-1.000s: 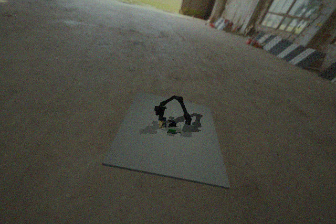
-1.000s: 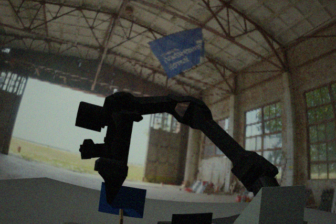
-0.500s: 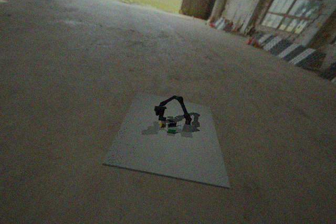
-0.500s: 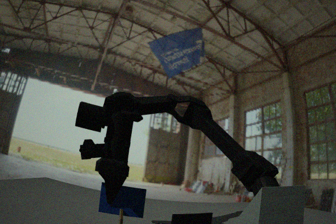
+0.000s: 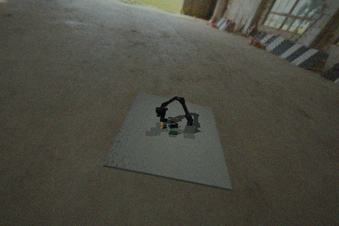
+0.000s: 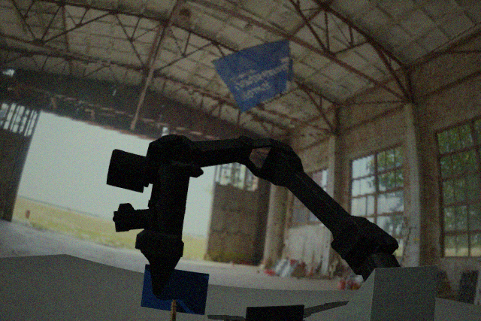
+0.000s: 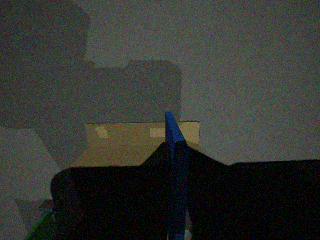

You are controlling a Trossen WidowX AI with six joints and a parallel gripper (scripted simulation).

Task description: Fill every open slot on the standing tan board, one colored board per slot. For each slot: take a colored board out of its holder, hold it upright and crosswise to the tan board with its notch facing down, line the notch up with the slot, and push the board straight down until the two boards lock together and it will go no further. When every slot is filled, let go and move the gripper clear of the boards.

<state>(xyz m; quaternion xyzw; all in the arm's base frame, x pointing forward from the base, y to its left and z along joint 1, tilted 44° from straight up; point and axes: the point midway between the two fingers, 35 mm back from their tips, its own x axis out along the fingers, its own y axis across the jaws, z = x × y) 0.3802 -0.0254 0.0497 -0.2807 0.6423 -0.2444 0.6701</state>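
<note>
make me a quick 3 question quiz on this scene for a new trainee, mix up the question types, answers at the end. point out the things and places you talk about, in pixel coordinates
1. True or false: the gripper (image 5: 162,120) (image 6: 159,294) (image 7: 171,147) is shut on the blue board (image 6: 190,290) (image 7: 172,131).
2. Multiple choice: how does the blue board sit relative to the tan board (image 5: 162,125) (image 6: 173,310) (image 7: 115,145)?
a) lying flat beside it
b) upright and crosswise to it
c) upright and parallel to it
3. Fill in the blank: besides the blue board and the tan board, the top view shows a small ____ thing on the pale slab (image 5: 175,157).

Key: 1. true; 2. b; 3. green
</note>
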